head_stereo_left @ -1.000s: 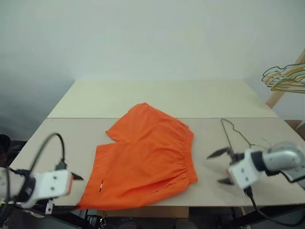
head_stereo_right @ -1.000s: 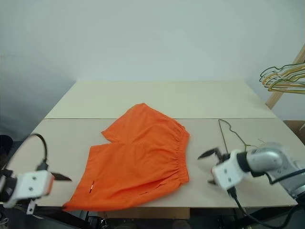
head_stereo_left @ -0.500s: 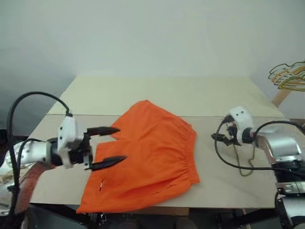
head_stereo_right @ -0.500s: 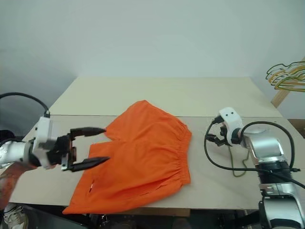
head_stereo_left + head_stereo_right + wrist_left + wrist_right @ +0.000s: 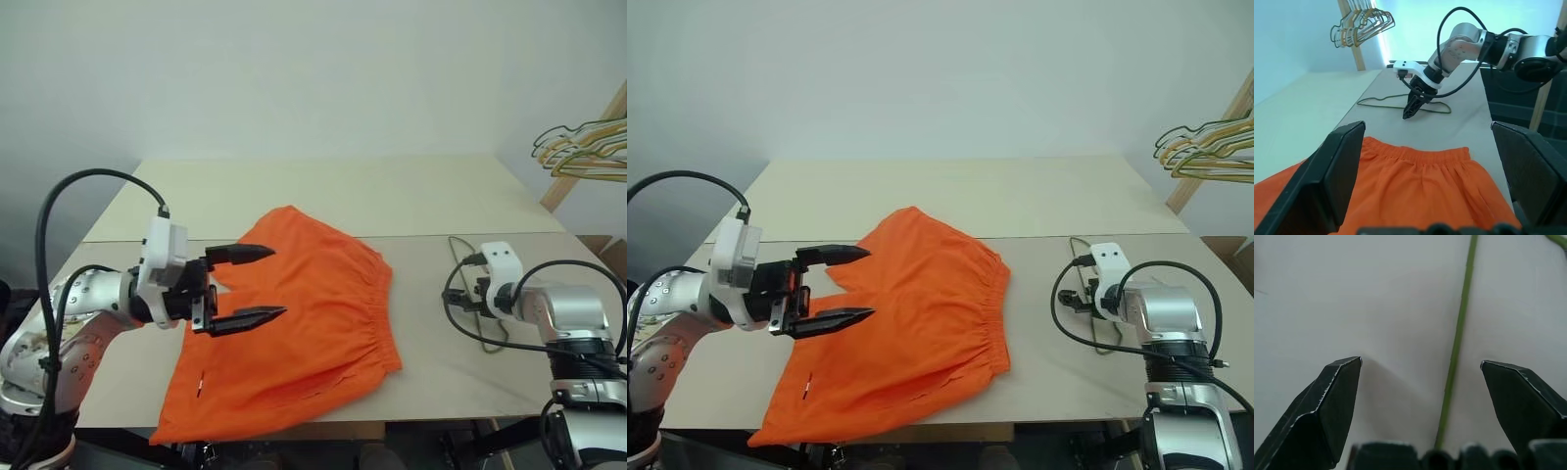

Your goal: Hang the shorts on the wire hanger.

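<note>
The orange shorts (image 5: 304,323) lie flat on the table, waistband toward the right. My left gripper (image 5: 275,283) hovers level over their left part, pointing right, jaws open and empty; its wrist view looks across the shorts (image 5: 1415,191). The thin greenish wire hanger (image 5: 482,340) lies flat on the table to the right of the shorts, also visible as the wire hanger (image 5: 1382,101). My right gripper (image 5: 1070,300) points down at it, open. In the right wrist view the hanger's wire (image 5: 1457,342) runs on the tabletop between the open fingers (image 5: 1327,406), closer to one of them.
A bunch of yellowish and green hangers (image 5: 583,152) hangs on a wooden post at the far right. The beige table (image 5: 323,196) has a seam across its middle. The shorts' lower hem reaches the front edge. Black cables loop off both wrists.
My left gripper rose and swung right, from the front left corner to above the shorts. My right gripper rolled, tipped downward and shifted away from the front edge over the hanger. Both stayed open.
</note>
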`<state>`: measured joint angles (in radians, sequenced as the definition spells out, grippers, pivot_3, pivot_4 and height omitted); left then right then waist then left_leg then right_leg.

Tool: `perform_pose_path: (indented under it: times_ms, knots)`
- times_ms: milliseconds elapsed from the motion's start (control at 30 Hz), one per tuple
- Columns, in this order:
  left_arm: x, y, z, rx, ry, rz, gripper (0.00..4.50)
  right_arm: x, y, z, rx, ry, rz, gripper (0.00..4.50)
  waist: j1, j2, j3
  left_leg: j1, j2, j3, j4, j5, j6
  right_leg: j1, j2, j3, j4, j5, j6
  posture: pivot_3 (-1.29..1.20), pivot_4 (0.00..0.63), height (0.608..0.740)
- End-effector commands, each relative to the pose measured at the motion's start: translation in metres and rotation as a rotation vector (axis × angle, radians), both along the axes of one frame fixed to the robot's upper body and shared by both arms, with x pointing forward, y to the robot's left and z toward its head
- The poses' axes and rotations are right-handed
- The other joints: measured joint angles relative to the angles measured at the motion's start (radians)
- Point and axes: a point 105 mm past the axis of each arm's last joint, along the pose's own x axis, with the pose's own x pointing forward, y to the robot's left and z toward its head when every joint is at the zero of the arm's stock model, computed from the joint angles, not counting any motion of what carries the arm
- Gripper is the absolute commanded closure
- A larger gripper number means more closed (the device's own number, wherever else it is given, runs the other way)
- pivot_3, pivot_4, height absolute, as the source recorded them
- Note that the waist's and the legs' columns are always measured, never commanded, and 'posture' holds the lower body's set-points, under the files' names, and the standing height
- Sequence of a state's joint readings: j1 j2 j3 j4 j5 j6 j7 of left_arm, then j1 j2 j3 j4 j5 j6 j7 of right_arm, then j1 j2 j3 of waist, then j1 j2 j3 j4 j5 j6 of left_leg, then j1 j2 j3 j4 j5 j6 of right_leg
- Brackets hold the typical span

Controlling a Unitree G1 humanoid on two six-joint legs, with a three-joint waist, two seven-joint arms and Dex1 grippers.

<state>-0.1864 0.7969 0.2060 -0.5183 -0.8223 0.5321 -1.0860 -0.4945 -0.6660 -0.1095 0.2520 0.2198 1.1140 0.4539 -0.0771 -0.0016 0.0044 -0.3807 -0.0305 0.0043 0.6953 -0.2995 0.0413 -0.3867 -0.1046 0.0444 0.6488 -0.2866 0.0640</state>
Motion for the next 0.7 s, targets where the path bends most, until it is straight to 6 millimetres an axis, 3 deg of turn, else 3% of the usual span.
perform_pose_path:
  times_ms: [33, 100, 433, 600, 700]
  knots:
    - [-0.002, -0.002, 0.0, 0.036, -0.019, -0.032, 0.0, -0.002, -0.002, 0.005, 0.005, 0.004, 0.018, 0.36, -0.003, 0.0, 0.0, 0.0, 0.0, 0.0, 0.0, 0.0, 0.0, 0.0, 0.0, 0.0, 0.0, 0.0, 0.0, -0.11, 0.0, 0.74]
    - [-0.002, -0.003, -0.003, 0.042, -0.022, -0.034, 0.0, -0.004, -0.003, 0.0, 0.006, 0.017, 0.009, 0.86, -0.006, 0.0, 0.0, 0.001, 0.0, 0.0, 0.0, 0.0, 0.0, 0.001, 0.0, 0.0, 0.0, 0.0, 0.0, -0.11, 0.0, 0.74]
    - [-0.001, -0.003, -0.01, 0.073, -0.03, -0.031, 0.0, -0.01, -0.005, -0.012, -0.019, 0.07, 0.006, 4.43, -0.022, -0.001, -0.001, 0.002, 0.002, -0.001, 0.0, 0.0, 0.0, 0.002, 0.002, 0.0, 0.0, 0.0, 0.0, -0.11, 0.0, 0.74]
    - [0.0, 0.0, -0.016, 0.102, -0.024, -0.018, 0.0, -0.007, -0.006, -0.013, -0.03, 0.053, -0.002, 4.43, -0.021, -0.002, -0.002, 0.005, 0.002, -0.001, 0.0, 0.0, 0.001, 0.005, 0.003, 0.0, -0.001, 0.0, 0.0, -0.1, 0.0, 0.74]
    - [0.002, 0.003, -0.021, 0.129, -0.027, 0.0, 0.0, 0.001, -0.004, 0.0, 0.0, -0.016, -0.032, 4.43, -0.021, -0.002, -0.002, 0.008, 0.002, -0.001, -0.001, 0.0, 0.001, 0.009, 0.003, 0.0, -0.001, 0.0, 0.0, -0.1, 0.0, 0.74]
